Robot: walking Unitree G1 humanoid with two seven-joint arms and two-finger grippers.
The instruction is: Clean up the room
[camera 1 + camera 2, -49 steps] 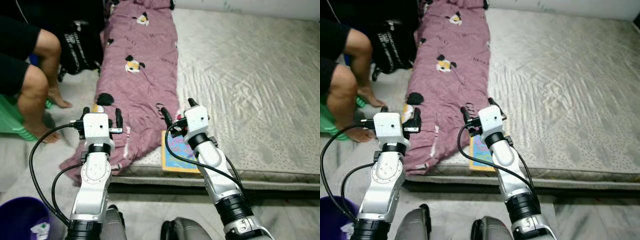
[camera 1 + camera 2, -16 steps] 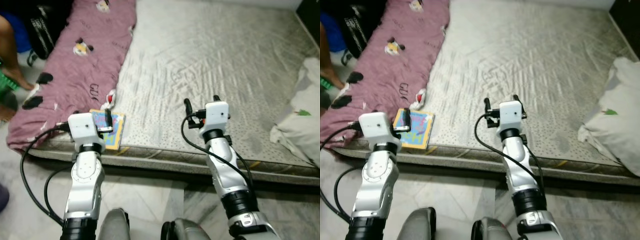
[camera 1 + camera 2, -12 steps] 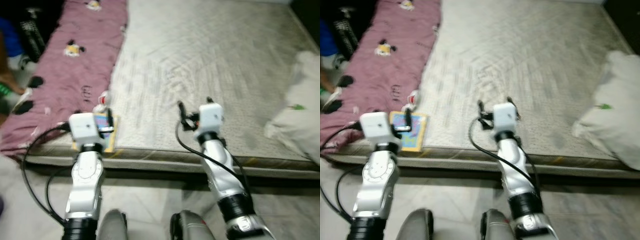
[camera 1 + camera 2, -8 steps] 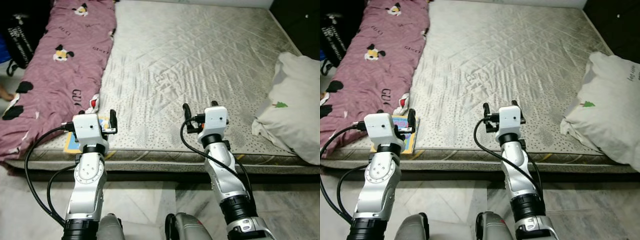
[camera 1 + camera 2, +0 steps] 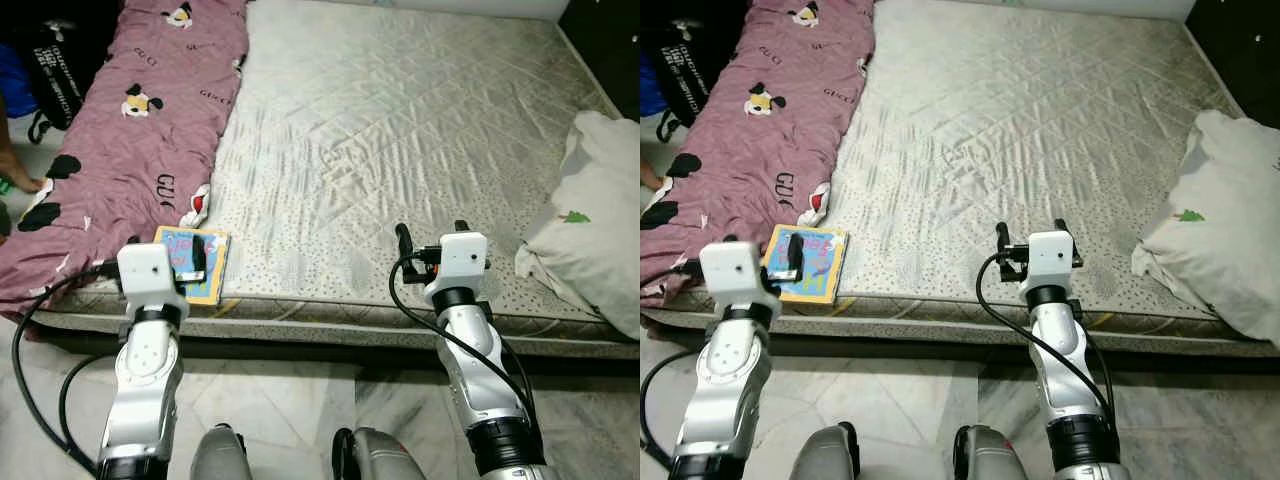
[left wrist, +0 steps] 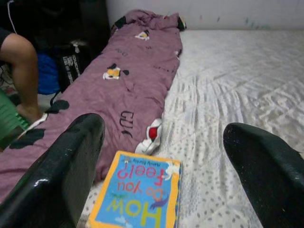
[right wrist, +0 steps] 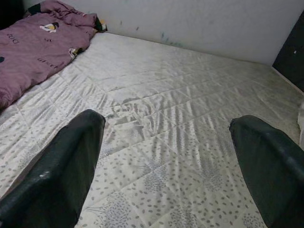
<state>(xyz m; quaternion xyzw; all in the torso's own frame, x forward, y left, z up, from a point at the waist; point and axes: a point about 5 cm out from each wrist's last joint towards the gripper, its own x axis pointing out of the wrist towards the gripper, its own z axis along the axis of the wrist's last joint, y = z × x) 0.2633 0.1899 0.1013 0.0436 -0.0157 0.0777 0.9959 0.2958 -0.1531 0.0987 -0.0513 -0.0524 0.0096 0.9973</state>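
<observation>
Bedroom, pale marble floor [image 5: 300, 400]. Low grey quilted mattress [image 5: 400, 130] takes most of the view; robot stands at its near edge.

Purple cartoon-print blanket [image 5: 130, 120] runs the length of the mattress's left side, spilling over the near-left corner. White pillow [image 5: 590, 250] slumped at the right edge. A person's foot [image 5: 15, 180] shows on the floor past the left edge, beside a dark bag [image 5: 60, 70].

Colourful picture book [image 5: 805, 263] lies flat at the near-left edge, just beside the blanket's hem; a small red-and-white thing [image 5: 197, 204], too small to identify, sits just behind it.

Left gripper [image 6: 161, 156] released, fingers spread wide, hovering over the book's near end, not touching. Right gripper [image 7: 166, 156] likewise spread, empty, over the bare near-middle of the mattress.

Risks, as judged:
- Book lies flat on a soft surface; fingers may press into the quilt and skid it off the near edge onto the floor.
- Blanket hem close by; a sloppy close could snag cloth with the book.
- Person near the left edge; a wide swing that way is to be avoided.
</observation>
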